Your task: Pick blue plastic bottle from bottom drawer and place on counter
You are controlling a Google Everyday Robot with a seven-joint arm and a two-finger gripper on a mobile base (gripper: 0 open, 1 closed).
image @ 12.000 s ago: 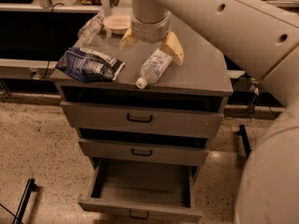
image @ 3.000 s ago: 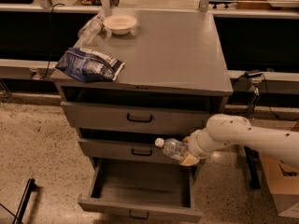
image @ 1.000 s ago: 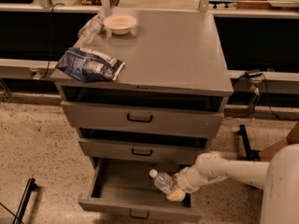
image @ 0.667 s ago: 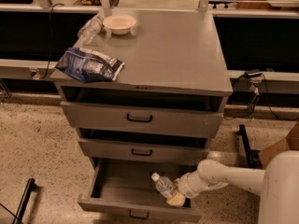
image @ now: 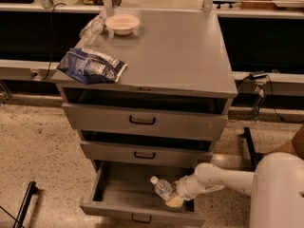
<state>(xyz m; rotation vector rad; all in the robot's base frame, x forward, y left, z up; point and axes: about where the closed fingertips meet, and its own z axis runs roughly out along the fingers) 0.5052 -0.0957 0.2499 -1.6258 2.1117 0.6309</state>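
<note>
The blue plastic bottle (image: 162, 187), clear with a white cap, is tilted cap-up-left inside the open bottom drawer (image: 110, 208), at its right side. My gripper (image: 174, 198) reaches into the drawer from the right and is shut on the bottle's lower end, with a yellowish finger pad (image: 175, 202) showing below it. I cannot tell whether the bottle touches the drawer floor. The counter (image: 175, 51) is the grey cabinet top above.
On the counter's left lie a dark blue snack bag (image: 91, 65), a white bowl (image: 122, 24) and a plain clear bottle (image: 93, 27). The two upper drawers (image: 142, 121) stand slightly ajar. My white arm (image: 228, 178) and base fill the lower right.
The bottle lay on the counter, then my gripper carried it down past the middle drawer and into the bottom drawer. Over the last second it shifted a little to the left.
</note>
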